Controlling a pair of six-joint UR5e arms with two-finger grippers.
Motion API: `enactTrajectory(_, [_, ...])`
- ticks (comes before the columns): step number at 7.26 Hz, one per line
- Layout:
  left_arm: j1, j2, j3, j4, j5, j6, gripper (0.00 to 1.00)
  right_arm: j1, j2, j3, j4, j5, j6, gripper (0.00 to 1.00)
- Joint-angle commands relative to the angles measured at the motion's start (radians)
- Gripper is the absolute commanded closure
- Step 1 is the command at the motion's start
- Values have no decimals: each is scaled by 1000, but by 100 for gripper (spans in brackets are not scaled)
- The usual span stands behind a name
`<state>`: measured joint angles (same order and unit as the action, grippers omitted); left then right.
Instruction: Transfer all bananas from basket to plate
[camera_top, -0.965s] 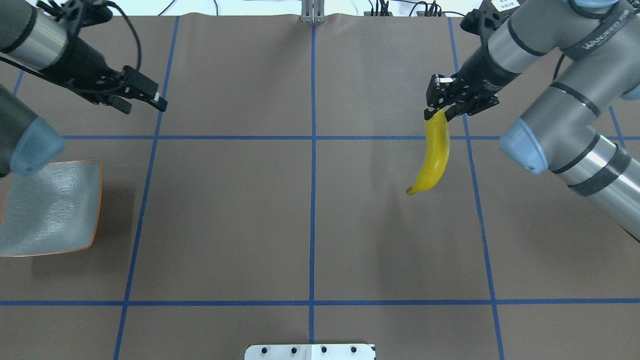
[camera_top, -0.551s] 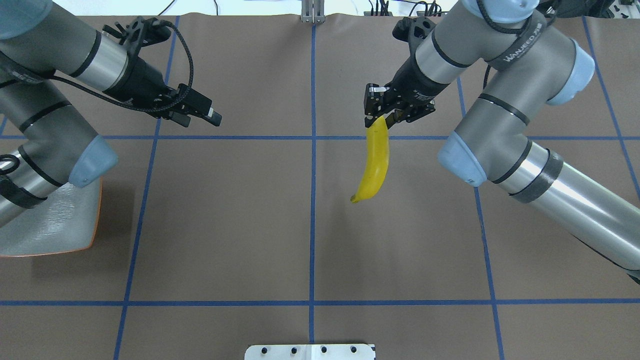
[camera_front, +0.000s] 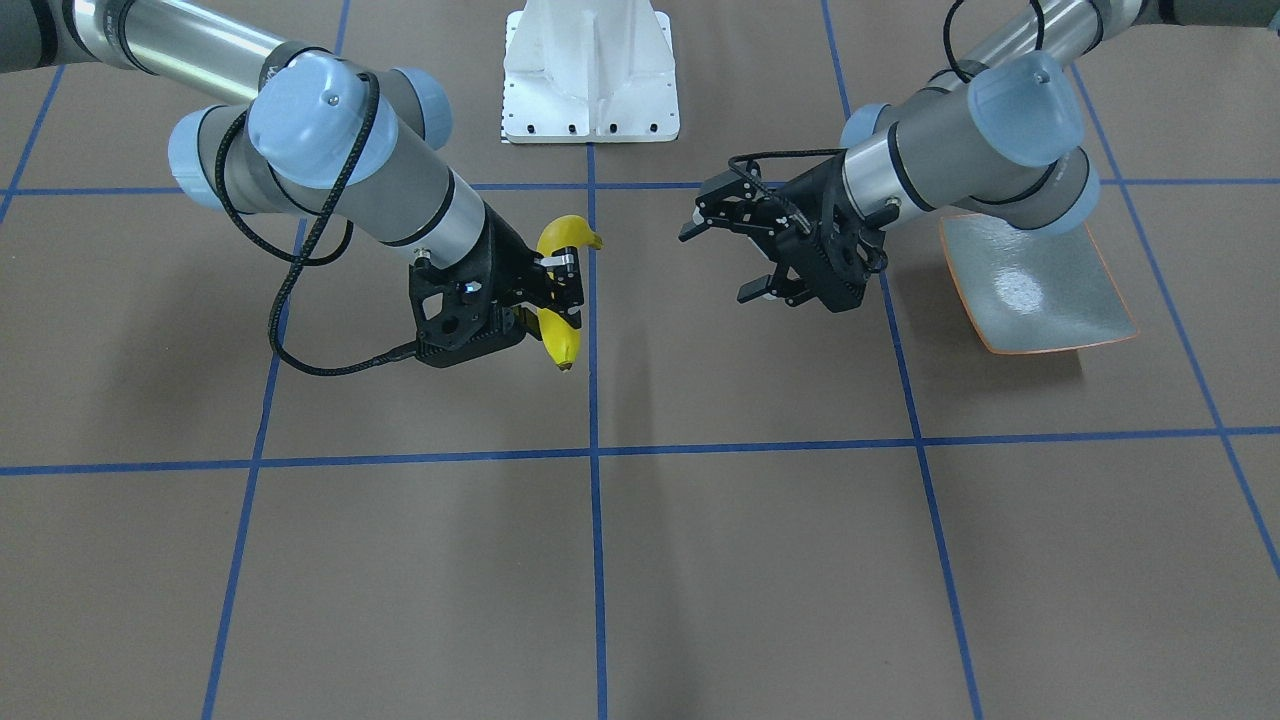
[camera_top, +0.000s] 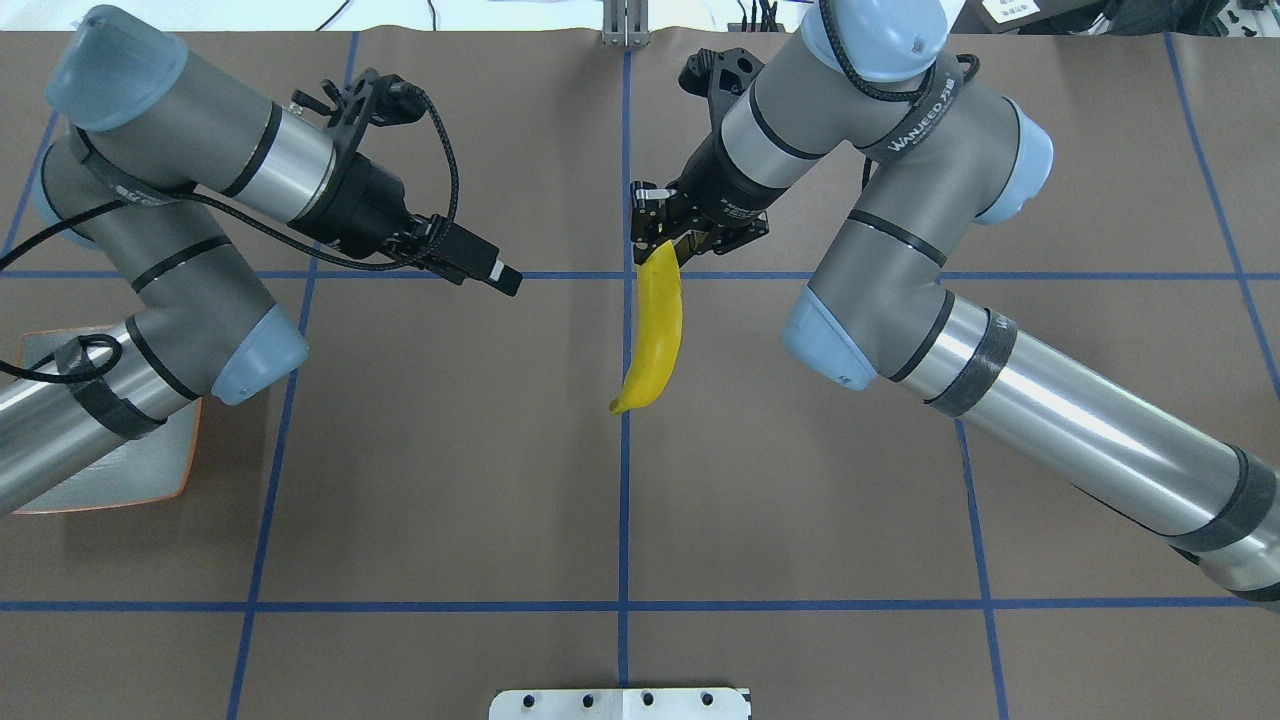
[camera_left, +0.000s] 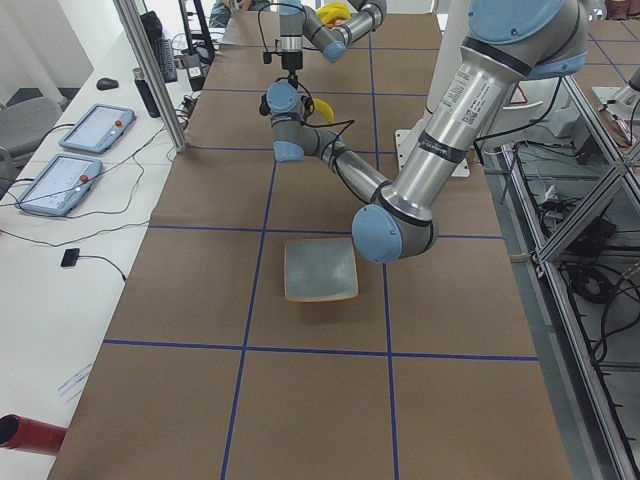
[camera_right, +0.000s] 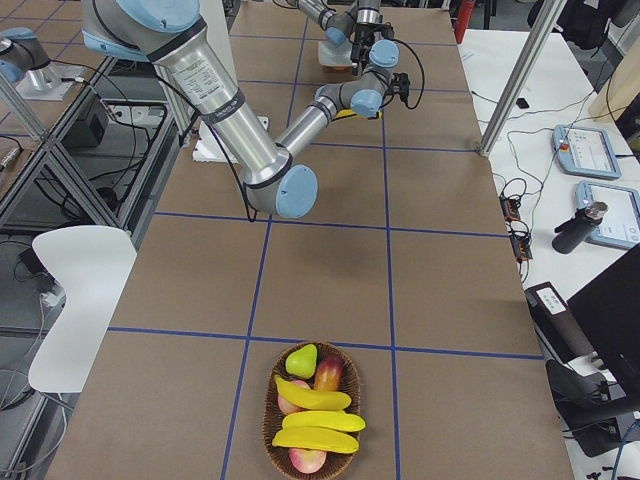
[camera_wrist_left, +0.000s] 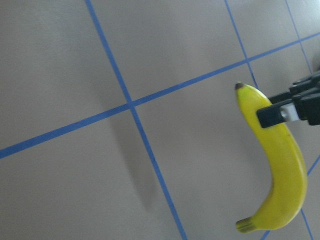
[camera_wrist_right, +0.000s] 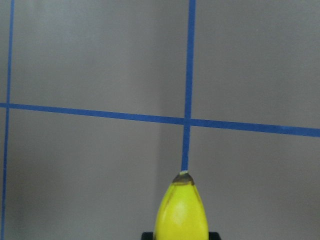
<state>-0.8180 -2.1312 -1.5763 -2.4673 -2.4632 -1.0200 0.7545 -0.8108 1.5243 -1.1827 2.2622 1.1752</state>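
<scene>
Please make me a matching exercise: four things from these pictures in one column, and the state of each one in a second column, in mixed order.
Things:
1. right pincer
2. left pincer
3. plate
4. basket

States:
a. nothing lies on it
b. shut on a banana
c. contains three bananas and other fruit
d. open, holding nothing

Pairs: 1-b; 2-d; 3-a; 4-c

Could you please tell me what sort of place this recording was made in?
Most likely a robotics lab or data-collection cell: two robot arms work over a table covered in brown paper with a blue tape grid, teach pendants lie on a side bench, and aluminium framing stands around.
</scene>
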Motion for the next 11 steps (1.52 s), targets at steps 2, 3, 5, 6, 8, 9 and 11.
enactTrajectory(2, [61,-36,2,-70,19,-61,1,-37,45,-44,109,-56,116,100])
enactTrajectory(3, [74,-38,2,-88,35,-71,1,-41,51,-46,120,-61,136,100])
enactTrajectory(5, [76,-36,5,-90,35,-71,1,-41,53,-49,182,-59,222,100])
enactTrajectory(6, [77,-36,13,-91,35,-71,1,-40,53,-49,186,-53,225,100])
enactTrajectory(8, [85,-36,15,-91,35,-71,6,-40,58,-49,187,-52,235,100])
enactTrajectory(9, [86,-36,15,-93,35,-71,8,-40,64,-49,187,-52,247,100])
enactTrajectory(11, [91,-36,15,-93,35,-71,18,-40,70,-49,187,-52,251,100])
